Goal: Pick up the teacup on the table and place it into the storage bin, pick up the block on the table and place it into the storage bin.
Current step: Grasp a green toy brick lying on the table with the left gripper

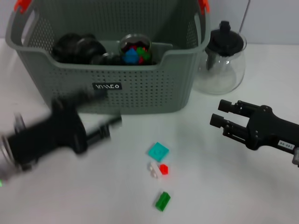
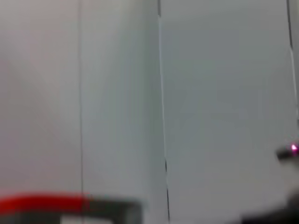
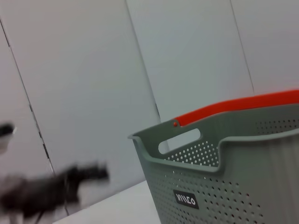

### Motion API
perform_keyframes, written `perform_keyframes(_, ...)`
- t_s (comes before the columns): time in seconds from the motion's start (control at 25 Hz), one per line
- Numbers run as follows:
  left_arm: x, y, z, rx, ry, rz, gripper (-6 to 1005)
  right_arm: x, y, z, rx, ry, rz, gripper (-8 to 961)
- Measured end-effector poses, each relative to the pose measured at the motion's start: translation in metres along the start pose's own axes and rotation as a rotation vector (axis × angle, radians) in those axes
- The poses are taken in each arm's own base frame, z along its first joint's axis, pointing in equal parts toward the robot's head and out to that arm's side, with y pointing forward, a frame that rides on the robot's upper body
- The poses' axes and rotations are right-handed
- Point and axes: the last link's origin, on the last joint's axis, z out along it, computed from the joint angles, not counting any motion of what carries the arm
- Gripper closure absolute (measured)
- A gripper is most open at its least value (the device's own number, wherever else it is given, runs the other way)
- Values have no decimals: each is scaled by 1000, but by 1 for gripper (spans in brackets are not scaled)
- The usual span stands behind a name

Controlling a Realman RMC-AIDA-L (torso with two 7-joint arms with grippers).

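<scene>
So we saw the storage bin (image 1: 140, 88) at the desk's (image 1: 224, 186) far side, a cup (image 1: 135, 46) already inside. Left gripper (image 1: 110, 128) was motion-blurred before the bin, state unclear. Right gripper (image 1: 223, 114) hovered empty, fingers spread. Teal block (image 1: 158, 151) lay on the desk, green block (image 1: 162, 201) nearer.

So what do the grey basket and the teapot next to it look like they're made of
The basket looks like matte grey moulded plastic: its walls are punched with even rows of holes. The teapot looks like clear glass, see-through and shiny, with a black lid, likely plastic.
</scene>
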Motion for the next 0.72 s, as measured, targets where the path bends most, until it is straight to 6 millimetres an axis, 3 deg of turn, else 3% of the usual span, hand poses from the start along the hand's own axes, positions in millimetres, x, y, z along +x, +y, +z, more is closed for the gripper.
perform_keyframes(0.24,-49,45,1,-64,-117,58,418,0,0,0,1,4,15,396)
perform_keyframes(0.72,-86,79,29,-231,-260,81,418,1,-1,-1,4,6,16,396)
